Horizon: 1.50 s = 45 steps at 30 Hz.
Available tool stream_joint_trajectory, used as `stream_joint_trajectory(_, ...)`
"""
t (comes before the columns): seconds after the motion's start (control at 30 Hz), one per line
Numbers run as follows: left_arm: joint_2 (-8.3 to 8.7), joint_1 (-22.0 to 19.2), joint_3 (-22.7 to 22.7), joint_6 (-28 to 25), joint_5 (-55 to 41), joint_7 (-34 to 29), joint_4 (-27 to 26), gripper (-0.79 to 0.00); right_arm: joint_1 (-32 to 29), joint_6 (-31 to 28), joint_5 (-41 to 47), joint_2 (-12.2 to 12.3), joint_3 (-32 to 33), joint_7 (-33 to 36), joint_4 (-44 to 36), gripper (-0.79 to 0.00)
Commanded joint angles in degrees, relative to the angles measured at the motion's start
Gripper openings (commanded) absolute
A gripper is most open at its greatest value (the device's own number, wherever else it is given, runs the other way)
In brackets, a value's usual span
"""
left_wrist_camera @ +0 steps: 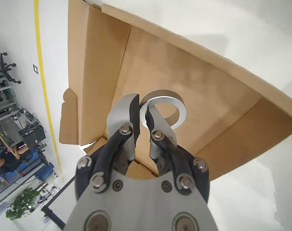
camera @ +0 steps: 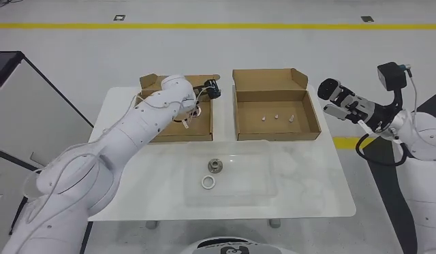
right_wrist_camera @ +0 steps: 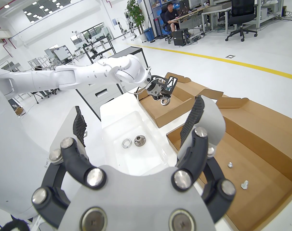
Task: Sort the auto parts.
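Holding a flat metal ring (left_wrist_camera: 182, 111) by its rim, one finger through the hole and the other outside it, the left hand (left_wrist_camera: 141, 111) hangs over the left cardboard box (left_wrist_camera: 100, 49), narrowed onto the part. In the right wrist view the ring hangs roughly level, somewhat tilted, beneath that hand, its hole facing mostly up and down, within the box's outline and seemingly clear of the floor. What the coming move turns on is that the box floor lies straight below the ring. Opening the fingers should be enough to drop it in, though a tilted ring may roll or tip on landing, so lowering first looks safer. The right hand (right_wrist_camera: 138, 105) is spread wide and empty, standing off past the right box (camera: 310, 128), which has three small bolts (camera: 276, 116) on its floor. On the surface (camera: 320, 186), a clear tray (camera: 259, 182) holds a white ring (camera: 208, 182) and a flanged hub (camera: 215, 164). Both lie nearer the left arm's side, well apart from the right hand.
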Motion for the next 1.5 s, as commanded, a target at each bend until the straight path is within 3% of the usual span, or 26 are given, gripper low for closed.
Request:
stream_joint_trajectory(0.0,-1.32,-0.24,0.60,-0.37,0.31,1.14,2.95,-0.785,0.00,0.00,0.00,0.00,0.00,0.00,0.00,0.000)
stream_joint_trajectory(0.4,-7.68,-0.72,2.54,-2.46,1.49,5.75,16.24,-0.785,0.00,0.00,0.00,0.00,0.00,0.00,0.00,0.000)
stream_joint_trajectory(0.8,-11.80,-1.17,2.37,-5.82,0.98,8.68,24.82,-0.785,0.00,0.00,0.00,0.00,0.00,0.00,0.00,0.000)
stream_joint_trajectory(0.83,-12.05,-1.22,2.33,-5.95,0.99,8.84,25.31,-0.730,0.00,0.00,0.00,0.00,0.00,0.00,0.00,0.000)
stream_joint_trajectory(0.87,-12.22,-1.26,2.32,-6.02,1.05,8.95,25.62,-0.600,0.00,0.00,0.00,0.00,0.00,0.00,0.00,0.000)
stream_joint_trajectory(0.9,-12.52,-1.33,2.26,-6.18,1.10,9.18,26.25,-0.533,0.00,0.00,0.00,0.00,0.00,0.00,0.00,0.000)
stream_joint_trajectory(1.0,-13.12,-1.53,2.17,-6.68,1.34,9.78,27.47,-0.203,0.00,0.00,0.00,0.00,0.00,0.00,0.00,0.000)
stream_joint_trajectory(1.03,-13.24,-1.62,2.10,-6.66,1.32,9.99,27.73,-0.015,0.00,0.00,0.00,0.00,0.00,0.00,0.00,0.000)
stream_joint_trajectory(1.47,-14.25,-4.28,0.72,-7.56,2.04,11.96,30.56,0.000,0.00,0.00,0.00,0.00,0.00,0.00,0.00,0.000)
